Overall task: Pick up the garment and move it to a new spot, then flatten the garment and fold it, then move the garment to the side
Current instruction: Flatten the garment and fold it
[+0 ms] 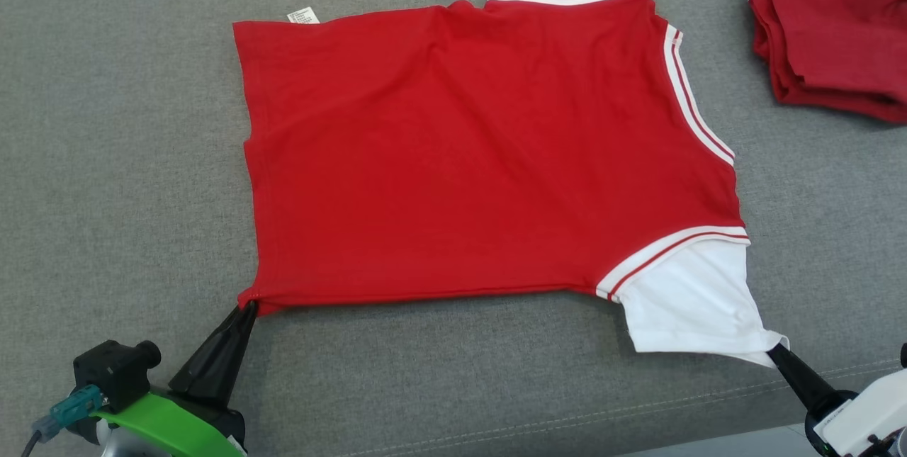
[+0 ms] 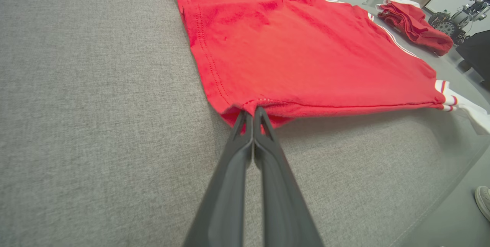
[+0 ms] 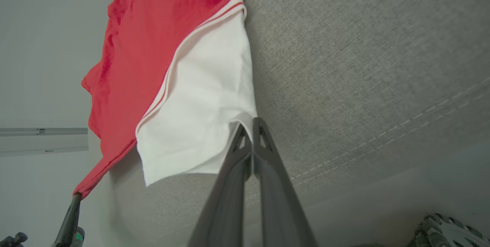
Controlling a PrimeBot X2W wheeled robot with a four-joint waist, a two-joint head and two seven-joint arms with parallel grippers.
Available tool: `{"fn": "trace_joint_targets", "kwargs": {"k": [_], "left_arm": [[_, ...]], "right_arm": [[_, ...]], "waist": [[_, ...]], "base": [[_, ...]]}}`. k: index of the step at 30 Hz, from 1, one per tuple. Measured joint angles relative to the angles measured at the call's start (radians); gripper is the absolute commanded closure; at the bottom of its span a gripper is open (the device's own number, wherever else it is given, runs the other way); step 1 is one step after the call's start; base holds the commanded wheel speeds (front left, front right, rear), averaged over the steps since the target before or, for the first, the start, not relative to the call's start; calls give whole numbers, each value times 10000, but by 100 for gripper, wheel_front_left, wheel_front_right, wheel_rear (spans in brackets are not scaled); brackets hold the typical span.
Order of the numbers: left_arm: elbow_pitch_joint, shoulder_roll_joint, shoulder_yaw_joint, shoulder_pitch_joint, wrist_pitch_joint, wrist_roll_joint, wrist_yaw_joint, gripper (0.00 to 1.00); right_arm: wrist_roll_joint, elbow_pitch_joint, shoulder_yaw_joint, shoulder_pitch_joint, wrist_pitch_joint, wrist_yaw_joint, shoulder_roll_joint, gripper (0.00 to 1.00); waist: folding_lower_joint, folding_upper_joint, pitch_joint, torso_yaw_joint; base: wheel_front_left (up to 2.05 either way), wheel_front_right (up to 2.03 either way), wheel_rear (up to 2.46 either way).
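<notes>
On the grey woven surface, the left gripper was clamped on the red hem corner of the garment, which lay spread flat mid-surface. The right gripper pinched the garment's white sleeve tip. Farther right sat a folded red pile, and a shoe stood on the pale floor.

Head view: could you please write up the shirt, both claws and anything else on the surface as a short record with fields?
garment: red shirt, spread flat on grey surface
left claw: shut on the shirt's near hem corner
right claw: shut on tip of near white sleeve
also present: folded red garment, far right
fold: not yet begun
</notes>
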Motion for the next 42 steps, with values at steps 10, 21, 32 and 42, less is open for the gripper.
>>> {"fn": "trace_joint_targets", "kwargs": {"k": [10, 21, 32, 42], "left_arm": [[-132, 362, -161, 525, -10, 123, -44, 100], [-8, 372, -393, 930, -13, 150, -46, 100], [420, 355, -842, 953, 8, 104, -46, 100], [1026, 341, -972, 970, 155, 13, -46, 56]], "right_arm": [[-52, -176, 69, 671, 305, 19, -334, 100], [-146, -167, 188, 976, 470, 151, -504, 100], [-1164, 146, 1104, 1134, 951, 314, -1185, 100], [-2199, 571, 1728, 1045, 1133, 460, -1526, 54]], "waist": [[0, 0, 220, 289], [0, 0, 214, 533], [0, 0, 101, 553], [1, 0, -181, 375]], "base": [[0, 0, 0], [0, 0, 0], [0, 0, 0], [0, 0, 0]]}}
